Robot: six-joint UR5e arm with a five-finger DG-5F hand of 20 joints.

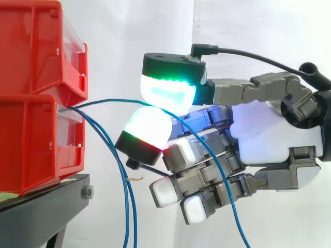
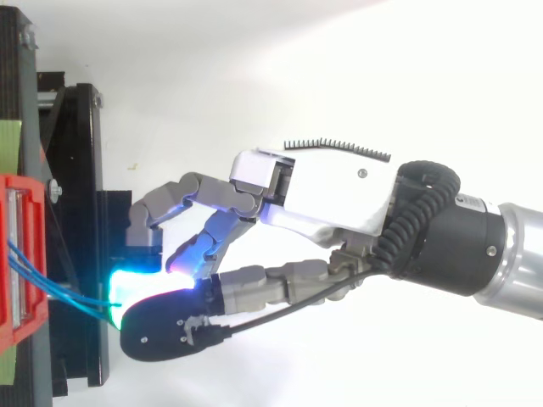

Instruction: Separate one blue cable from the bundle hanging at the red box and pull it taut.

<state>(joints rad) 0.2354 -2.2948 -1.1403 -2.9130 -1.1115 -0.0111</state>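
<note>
One blue cable is running almost level out of the gap between the two tiers of the red box, standing apart from the rest of the bundle, which is hanging straight down just off the front edge of the black stand; the hand is reaching in from the right with its fingers narrowed to a pinch, the green-glowing pad above and the white one below meeting on that single strand, so the hold appears to be closed on it. The cable's long axis is lying from the box's front edge toward the palm, and past the pinch its free length is drooping down across the curled lower fingers; making it taut is therefore likely a matter of drawing straight away from the box, along that axis, with the short span at the box already looking close to straight. Seen from the side, the height of the strand and the slack hanging behind the pinch are plain; from above, the hand is lining up squarely with the red box, while the pads are covering the contact itself.
</note>
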